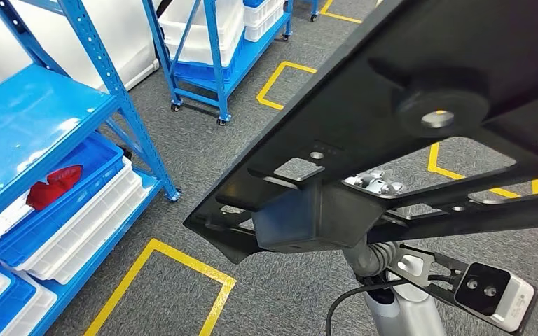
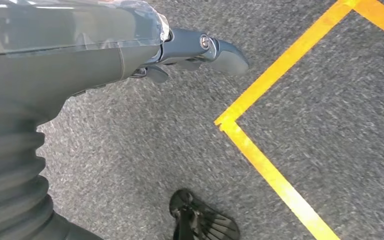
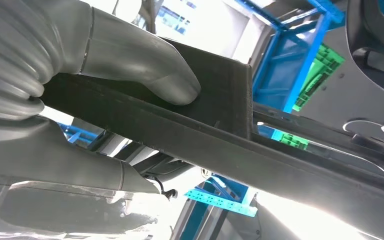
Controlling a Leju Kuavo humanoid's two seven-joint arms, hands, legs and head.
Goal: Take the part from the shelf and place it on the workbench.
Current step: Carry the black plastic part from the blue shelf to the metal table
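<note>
Black part (image 1: 392, 126) fills head view from 12 to 3 o'clock, carried high off shelf (image 1: 35, 112). Right hand (image 3: 130, 75) clamps its edge, thumb on top. Left hand (image 2: 190, 50) hangs over floor (image 2: 130, 150), grip unclear. Blue shelf racks ahead.

Head view evenly lit, bright overhead light, glare patches on the blue shelf (image 1: 35, 119); the black part (image 1: 406, 133) close to the lens is soft and underexposed, carpet sharp. Left wrist view: carpet slightly motion-blurred, left hand (image 2: 200, 50) near the lens a bit soft, its clear wrap catching reflections. Right wrist view strongly backlit: windows beyond the right hand (image 3: 105, 55) blown out white, part nearly silhouetted, thumb soft-focus.
</note>
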